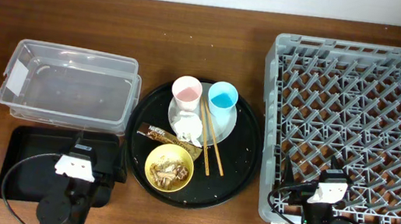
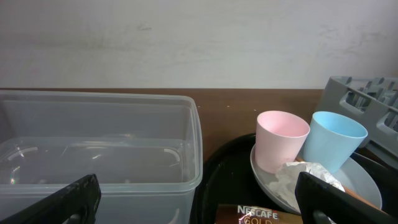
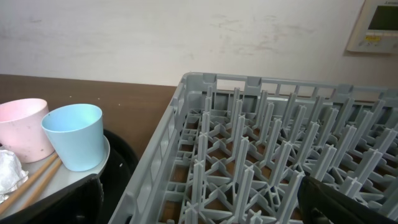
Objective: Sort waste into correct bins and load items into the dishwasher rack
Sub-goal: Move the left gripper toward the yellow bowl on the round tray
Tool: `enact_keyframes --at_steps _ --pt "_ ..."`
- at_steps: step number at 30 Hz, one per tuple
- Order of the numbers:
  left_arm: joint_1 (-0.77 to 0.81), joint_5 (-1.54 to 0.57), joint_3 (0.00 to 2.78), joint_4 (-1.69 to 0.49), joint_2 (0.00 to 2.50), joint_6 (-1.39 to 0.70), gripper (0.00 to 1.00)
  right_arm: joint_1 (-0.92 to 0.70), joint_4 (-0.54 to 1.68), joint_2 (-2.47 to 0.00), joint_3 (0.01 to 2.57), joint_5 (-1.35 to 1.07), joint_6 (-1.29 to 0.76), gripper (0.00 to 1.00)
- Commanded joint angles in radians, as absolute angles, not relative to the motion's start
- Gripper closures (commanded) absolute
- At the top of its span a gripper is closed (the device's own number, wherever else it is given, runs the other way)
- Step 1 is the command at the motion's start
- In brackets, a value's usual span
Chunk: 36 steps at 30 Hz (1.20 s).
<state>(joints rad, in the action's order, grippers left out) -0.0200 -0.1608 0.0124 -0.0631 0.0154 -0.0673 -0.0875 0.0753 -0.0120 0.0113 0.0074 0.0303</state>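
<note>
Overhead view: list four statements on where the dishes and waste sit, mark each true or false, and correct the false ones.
1. The pink cup and light blue cup stand upright on the pale round plate. True.
2. A small yellow bowl sits in the large grey pegged plastic rack. False: the bowl sits on the large round black tray, not in the rack.
3. The brown coffee sachet lies on the black tray, between plate and bowl. True.
4. The wooden chopstick pair lies in the rack. False: the chopsticks lie across plate and tray.
</note>
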Motion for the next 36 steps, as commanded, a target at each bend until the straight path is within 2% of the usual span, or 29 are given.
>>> enact_keyframes --at_steps 1,36 --pt "-0.022 -0.16 0.009 -0.066 0.006 -0.052 0.01 -0.084 0.082 -0.006 0.006 0.012 0.03 0.02" --pt "-0.022 -0.16 0.009 -0.045 0.006 -0.051 0.01 -0.084 0.082 -0.006 0.006 0.012 0.03 0.02"
